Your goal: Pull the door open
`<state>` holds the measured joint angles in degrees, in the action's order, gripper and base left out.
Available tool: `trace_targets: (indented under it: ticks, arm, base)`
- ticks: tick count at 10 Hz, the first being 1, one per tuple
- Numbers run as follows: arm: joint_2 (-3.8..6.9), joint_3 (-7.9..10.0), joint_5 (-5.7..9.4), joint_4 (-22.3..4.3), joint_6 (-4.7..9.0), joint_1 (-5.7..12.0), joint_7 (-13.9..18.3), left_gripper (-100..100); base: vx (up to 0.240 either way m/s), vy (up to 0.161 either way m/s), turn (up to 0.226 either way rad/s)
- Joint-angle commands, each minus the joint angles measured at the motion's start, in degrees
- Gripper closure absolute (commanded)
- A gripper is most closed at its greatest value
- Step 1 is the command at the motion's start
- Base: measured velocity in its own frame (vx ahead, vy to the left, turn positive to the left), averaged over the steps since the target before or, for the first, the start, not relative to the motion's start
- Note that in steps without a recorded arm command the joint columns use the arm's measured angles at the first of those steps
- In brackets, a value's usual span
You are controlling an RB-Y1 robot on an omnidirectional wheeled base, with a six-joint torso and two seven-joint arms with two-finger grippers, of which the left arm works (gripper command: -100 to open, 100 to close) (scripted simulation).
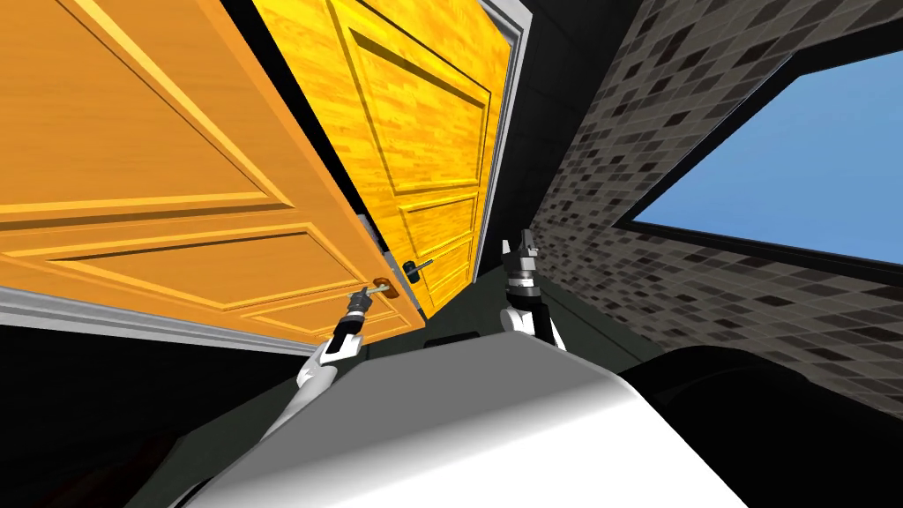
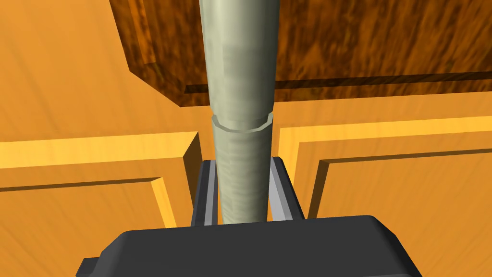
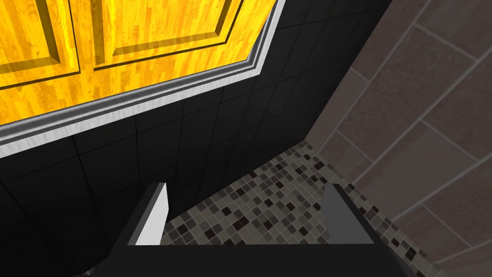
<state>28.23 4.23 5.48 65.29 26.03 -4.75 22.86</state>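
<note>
An orange panelled door leaf (image 1: 176, 176) stands swung toward me, with a black gap between it and a second orange leaf (image 1: 423, 132). My left gripper (image 1: 361, 298) is shut on the near leaf's lever handle (image 1: 381, 286). In the left wrist view the grey-green handle (image 2: 242, 96) runs up between the gripper's (image 2: 242, 192) fingers (image 2: 206, 192), which press its sides, over a dark wooden plate (image 2: 360, 43). My right gripper (image 1: 522, 254) hangs open in front of my chest, off the doors. Its wrist view shows the gripper (image 3: 247, 216) holding nothing.
The second leaf carries a dark handle (image 1: 414, 267) close to my left hand. A white door frame (image 1: 507, 132) borders a black wall (image 3: 192, 139). A mosaic-tiled wall (image 1: 705, 291) with a blue window (image 1: 794, 168) runs along the right.
</note>
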Motion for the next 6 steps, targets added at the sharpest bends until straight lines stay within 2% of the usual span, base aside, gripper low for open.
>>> trace_targets:
  ticks: [1,6]
  arm:
    - [0.60,-1.24,-0.16,0.4,1.08,-0.90,1.0,100]
    - [4.19,-4.70,-0.44,3.0,4.86,-4.62,4.8,100]
  base:
    - [-0.201,0.062,-0.113]
    - [-0.222,0.077,-0.136]
